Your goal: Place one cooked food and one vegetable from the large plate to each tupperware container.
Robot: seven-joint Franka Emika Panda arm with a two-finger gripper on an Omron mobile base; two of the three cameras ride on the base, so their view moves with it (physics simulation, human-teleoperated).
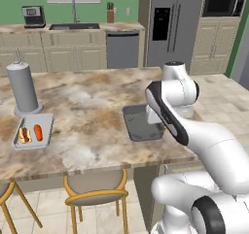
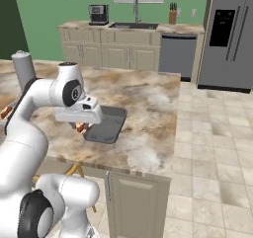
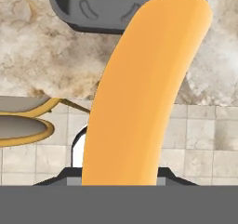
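Left base view has the marbled worktop [image 1: 92, 107] running across the room, and at its left end a light grey tray [image 1: 47, 119] lies flat with a hot dog [image 1: 24, 135] and a carrot [image 1: 38, 132] side by side inside it, close together and both lengthwise. Just behind that tray a tall grey cylinder [image 1: 22, 86] stands upright. Nearer the middle of the worktop sits a dark grey tray [image 1: 136, 126], its right part hidden by the white arm [image 1: 177, 109], which bends over it; the part of its floor I can see is bare. A stool [image 1: 95, 189] is tucked under the near edge. Right base view looks from the other side: the arm reaches forward and down, and the gripper [image 2: 82, 128] hangs below the white hand, closed on a small reddish and tan piece, a second hot dog [image 2: 80, 127] by its colours. It is held high above the worktop, in front of the near side of the dark grey tray rather than over its middle. The grey cylinder stands well behind the arm. Hand view looks straight along that second hot dog, a long, curved, orange-tan shape rising from between the two dark finger tips, which press on it from either side. Past its far end lies the dark grey tray on the marbled surface, and lower down the worktop's edge, the stool seat and the tiled floor [image 3: 204, 139].
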